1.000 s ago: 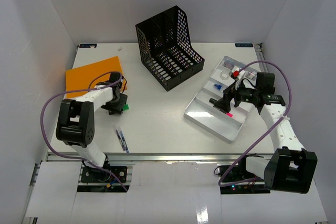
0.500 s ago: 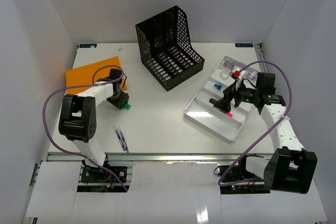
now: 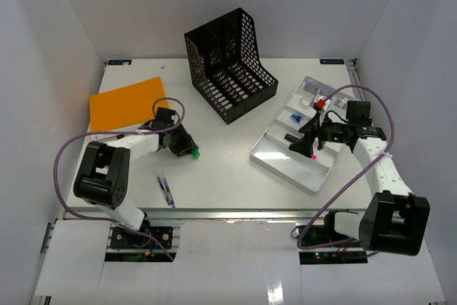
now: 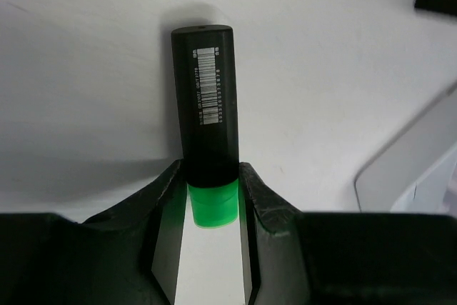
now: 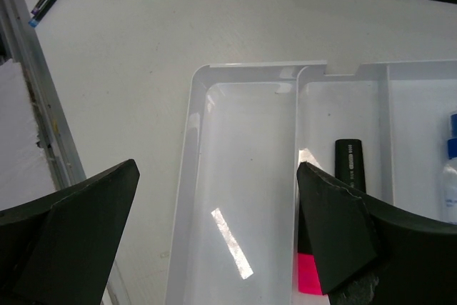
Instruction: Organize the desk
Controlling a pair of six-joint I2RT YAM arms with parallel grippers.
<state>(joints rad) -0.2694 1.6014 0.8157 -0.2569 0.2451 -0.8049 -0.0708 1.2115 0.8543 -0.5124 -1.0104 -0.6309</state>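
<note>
My left gripper (image 4: pixel 211 185) was clamped on the green highlighter (image 4: pixel 206 98) at its cap end, having closed down on it within the last second. It had carried the pen away from the orange folder (image 3: pixel 127 101) toward the middle of the desk (image 3: pixel 228 169) (lifted or dragged, I couldn't tell). That put it on course for the silver tray (image 3: pixel 280 156), where my right gripper (image 5: pixel 218 176) hung wide open, holding nothing.
</note>
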